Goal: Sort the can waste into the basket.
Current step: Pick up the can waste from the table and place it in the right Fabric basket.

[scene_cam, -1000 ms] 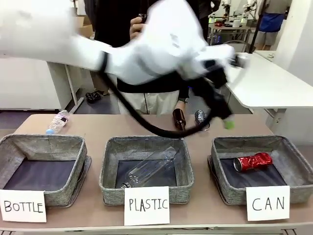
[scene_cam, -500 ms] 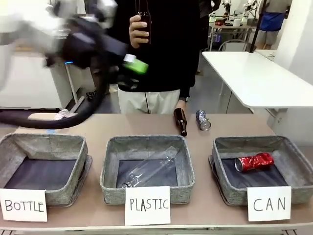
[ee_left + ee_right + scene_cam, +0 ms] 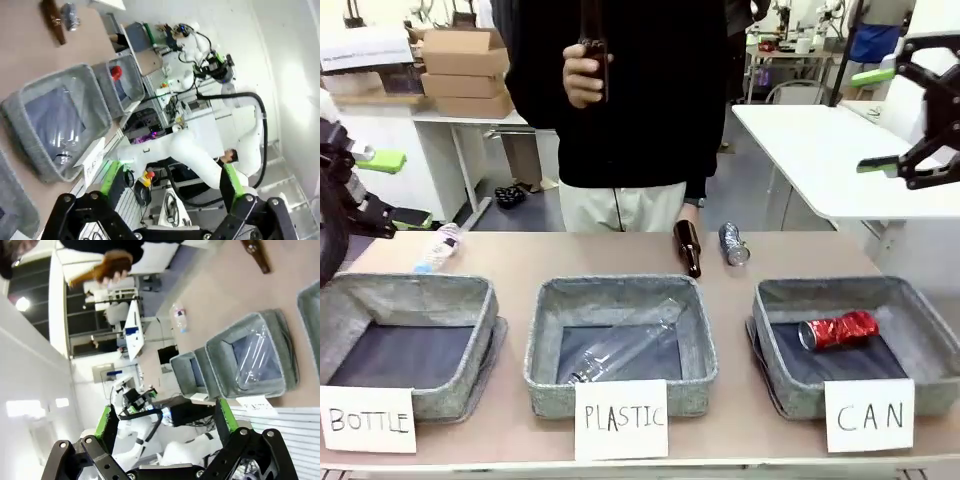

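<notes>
At the far left of the front view the left gripper (image 3: 382, 188) hangs above the table's (image 3: 520, 262) left edge, its jaws spread wide and holding nothing; its own wrist view shows the same gripper (image 3: 170, 182) gaping with only the room between its green pads. Just past it a clear plastic bottle (image 3: 438, 247) lies on the table behind the basket signed "BOTTLE" (image 3: 470, 300). The middle basket signed "PLASTIC" (image 3: 700, 335) holds another clear plastic bottle (image 3: 620, 345) lying at a slant. Behind it stands a person in a black top, one hand (image 3: 582, 72) raised at chest height gripping a brown glass bottle (image 3: 594, 45). On the table beyond the middle basket lies a second brown bottle (image 3: 688, 247), and just to its right, apart from it, the dark silver-grey crushed can (image 3: 733, 244) rests on the bare table, outside any basket. Farther right, the basket signed "CAN" (image 3: 920, 310) holds the shiny red crushed can (image 3: 837, 330) on its dark lining. Above and behind that basket, at the right edge, the right gripper (image 3: 882, 120) is raised in the air with its jaws parted wide and empty; its wrist view confirms the right gripper (image 3: 164, 427) is released.
</notes>
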You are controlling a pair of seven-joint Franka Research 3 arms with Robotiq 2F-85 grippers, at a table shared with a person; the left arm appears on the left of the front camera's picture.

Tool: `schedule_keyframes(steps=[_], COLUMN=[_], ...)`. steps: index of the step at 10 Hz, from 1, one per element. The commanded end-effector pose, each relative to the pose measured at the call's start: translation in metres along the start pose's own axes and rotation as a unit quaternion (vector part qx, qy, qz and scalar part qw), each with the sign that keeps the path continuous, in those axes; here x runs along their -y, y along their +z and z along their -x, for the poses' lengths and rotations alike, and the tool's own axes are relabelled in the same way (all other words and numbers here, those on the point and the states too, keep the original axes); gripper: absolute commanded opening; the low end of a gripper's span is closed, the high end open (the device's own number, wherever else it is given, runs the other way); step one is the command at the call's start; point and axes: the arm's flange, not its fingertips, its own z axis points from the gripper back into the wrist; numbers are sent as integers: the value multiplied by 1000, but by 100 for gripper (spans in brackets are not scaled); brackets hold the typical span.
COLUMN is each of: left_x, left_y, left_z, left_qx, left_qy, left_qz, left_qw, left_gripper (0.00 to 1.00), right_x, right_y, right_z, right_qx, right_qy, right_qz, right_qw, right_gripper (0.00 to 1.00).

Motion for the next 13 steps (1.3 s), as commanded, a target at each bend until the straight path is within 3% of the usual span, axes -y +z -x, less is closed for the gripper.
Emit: schedule_keyframes(steps=[1, 13], left_x=[15, 15], left_y=[-15, -15], left_z=[0, 0], left_qx=[-16, -16], left_qy=[-19, -19], left_qz=[8, 8], left_qw=[1000, 1000], left_gripper=[100, 100], right_x=[-2, -2], right_y=[13, 13], right_z=[3, 3], right_qx=[3, 3], right_qy=[28, 28], right_qz=[-4, -4], right_qw=[1000, 1000], right_gripper=[100, 100])
